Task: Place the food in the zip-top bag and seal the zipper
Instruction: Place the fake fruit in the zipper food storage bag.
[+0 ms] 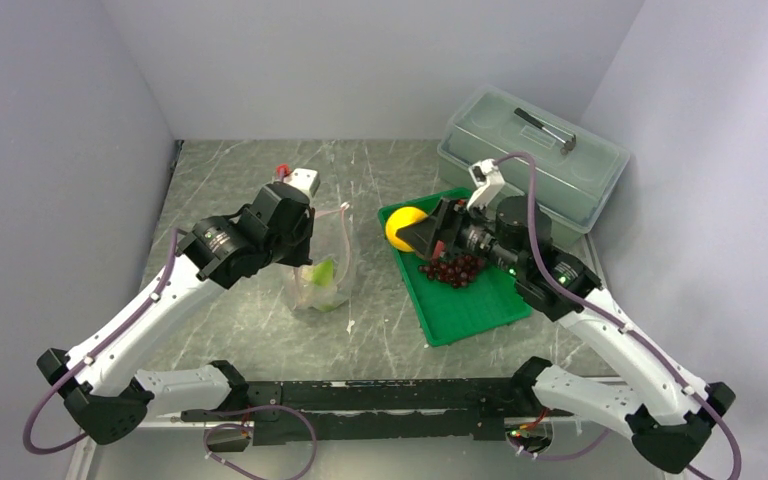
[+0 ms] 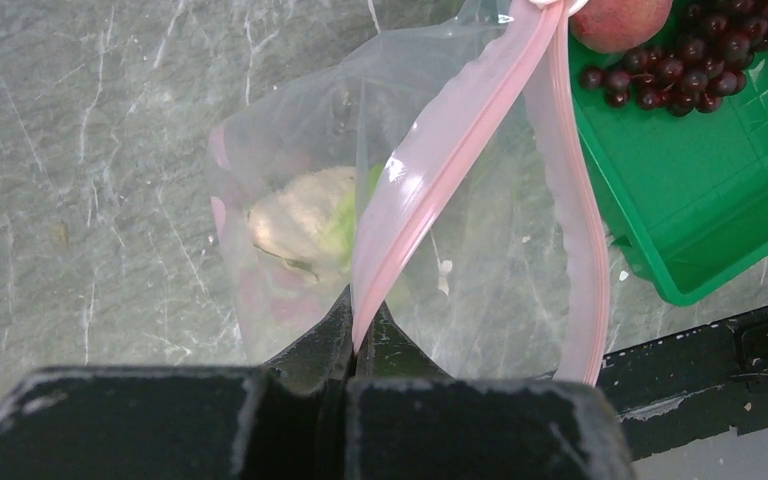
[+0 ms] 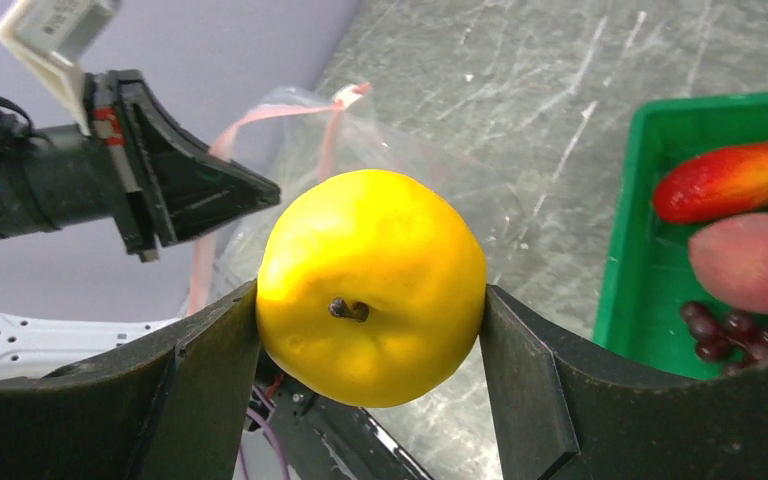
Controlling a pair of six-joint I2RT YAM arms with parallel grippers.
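The clear zip-top bag (image 1: pixel 322 270) stands on the table with its mouth held up. My left gripper (image 2: pixel 360 325) is shut on the pink zipper (image 2: pixel 440 160) at one side of the mouth. A white-and-green vegetable (image 2: pixel 305 220) lies inside the bag. My right gripper (image 3: pixel 370 300) is shut on a yellow-orange fruit (image 3: pixel 370 285), held in the air just right of the bag, over the back-left corner of the green tray (image 1: pixel 470 310). In the tray lie a dark grape bunch (image 1: pixel 452 268), a pink peach (image 3: pixel 750 262) and a red-orange fruit (image 3: pixel 730 178).
A pale green lidded box (image 1: pixel 535 155) with a metal handle stands behind the tray at the back right. Grey walls close in the table on the left, back and right. The arms' black base rail (image 1: pixel 360 400) runs along the near edge.
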